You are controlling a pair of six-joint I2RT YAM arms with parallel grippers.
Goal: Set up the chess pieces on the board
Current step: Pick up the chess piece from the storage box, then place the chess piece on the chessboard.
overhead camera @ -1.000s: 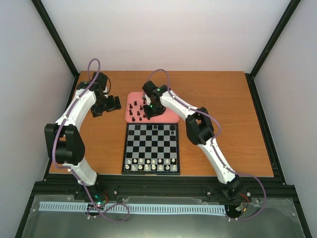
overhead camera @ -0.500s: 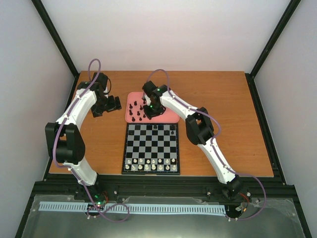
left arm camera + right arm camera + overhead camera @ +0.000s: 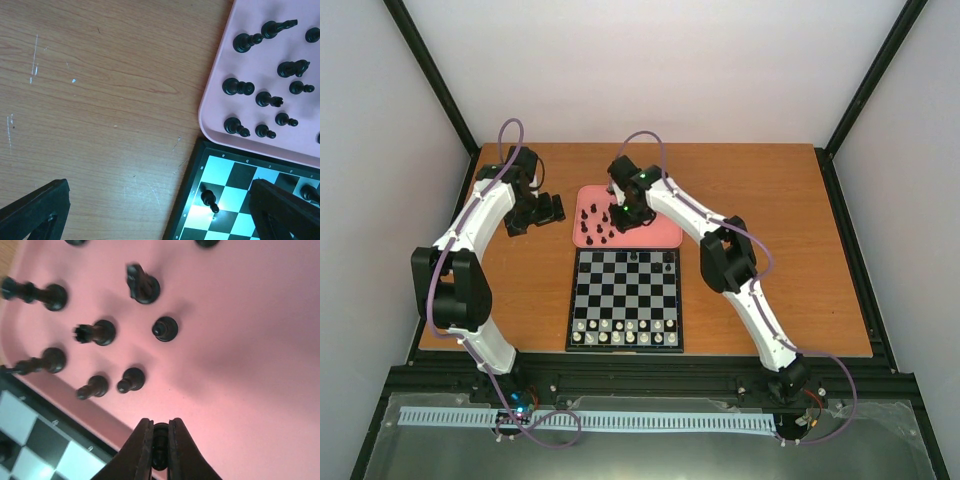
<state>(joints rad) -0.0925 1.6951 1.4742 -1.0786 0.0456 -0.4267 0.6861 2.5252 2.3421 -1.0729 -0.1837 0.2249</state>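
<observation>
Several black chess pieces (image 3: 595, 225) lie and stand on the pink tray (image 3: 660, 236) just beyond the board (image 3: 625, 290). My right gripper (image 3: 623, 220) hangs over the tray. In the right wrist view it (image 3: 160, 437) is shut on a small black chess piece (image 3: 160, 445), above bare pink tray (image 3: 240, 340), with loose black pieces (image 3: 102, 332) beyond. My left gripper (image 3: 542, 212) is open and empty over the wood left of the tray. Its view shows tray pieces (image 3: 237, 86) and a black pawn (image 3: 209, 198) on the board's corner (image 3: 240, 175).
White pieces (image 3: 625, 332) fill the board's two near rows. One or two black pieces (image 3: 634, 257) stand on its far row. The left wrist view shows scratched bare wood (image 3: 100, 100) beside the tray's rim (image 3: 215, 110). Black frame posts bound the table.
My right wrist has shifted a little toward the far side over the tray. The left arm has not moved.
</observation>
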